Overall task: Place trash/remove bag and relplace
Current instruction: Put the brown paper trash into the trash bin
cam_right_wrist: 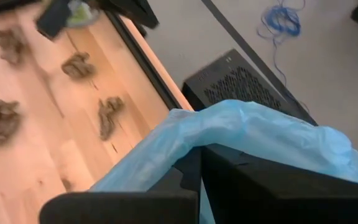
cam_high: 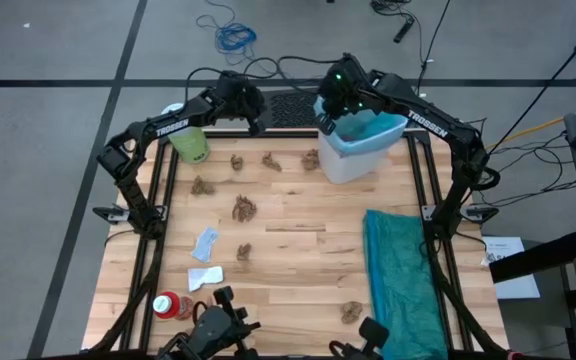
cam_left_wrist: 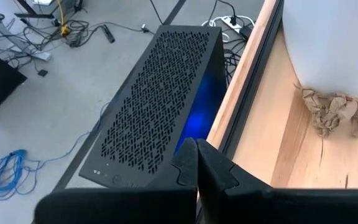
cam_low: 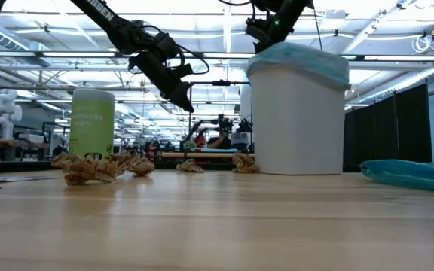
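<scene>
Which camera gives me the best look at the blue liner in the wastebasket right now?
The high view: it looks down into the white wastebasket and shows the light-blue bag lining it, with the right gripper at its rim. The low view shows only the liner's cuff over the rim. The right wrist view shows a close fold. The left wrist view shows none.
</scene>
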`<act>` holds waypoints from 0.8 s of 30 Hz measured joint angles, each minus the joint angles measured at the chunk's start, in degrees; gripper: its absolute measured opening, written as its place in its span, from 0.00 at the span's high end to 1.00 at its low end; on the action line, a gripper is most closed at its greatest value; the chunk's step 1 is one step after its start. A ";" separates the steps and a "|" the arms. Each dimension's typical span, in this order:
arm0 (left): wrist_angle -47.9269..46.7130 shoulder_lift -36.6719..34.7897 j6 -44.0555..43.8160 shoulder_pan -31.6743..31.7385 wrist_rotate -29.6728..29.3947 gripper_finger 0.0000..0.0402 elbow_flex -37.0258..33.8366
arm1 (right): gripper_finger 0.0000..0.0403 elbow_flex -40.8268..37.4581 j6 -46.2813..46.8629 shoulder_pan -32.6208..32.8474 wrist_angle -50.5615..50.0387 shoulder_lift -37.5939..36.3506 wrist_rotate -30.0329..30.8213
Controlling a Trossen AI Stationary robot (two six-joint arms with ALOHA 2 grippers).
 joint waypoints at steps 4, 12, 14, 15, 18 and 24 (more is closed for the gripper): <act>-0.30 0.00 0.02 0.00 0.00 1.00 0.00 | 1.00 0.02 -0.04 0.77 0.55 0.00 -1.85; -6.94 0.04 4.12 -0.51 13.58 1.00 0.00 | 1.00 0.02 -0.85 4.42 1.73 0.00 -6.11; -8.96 0.04 5.90 -1.62 18.46 1.00 0.00 | 1.00 0.02 -0.95 5.40 2.04 0.00 -6.05; -10.07 0.04 7.12 -2.50 19.20 1.00 0.00 | 1.00 0.03 -1.11 5.76 2.03 0.00 -6.05; -13.43 0.10 10.95 -5.38 19.26 0.99 -0.02 | 1.00 0.04 -1.30 6.31 1.92 -0.02 -5.80; -14.85 1.74 13.77 -10.33 15.11 0.89 -0.02 | 1.00 0.09 -1.31 5.75 1.89 -0.09 -5.50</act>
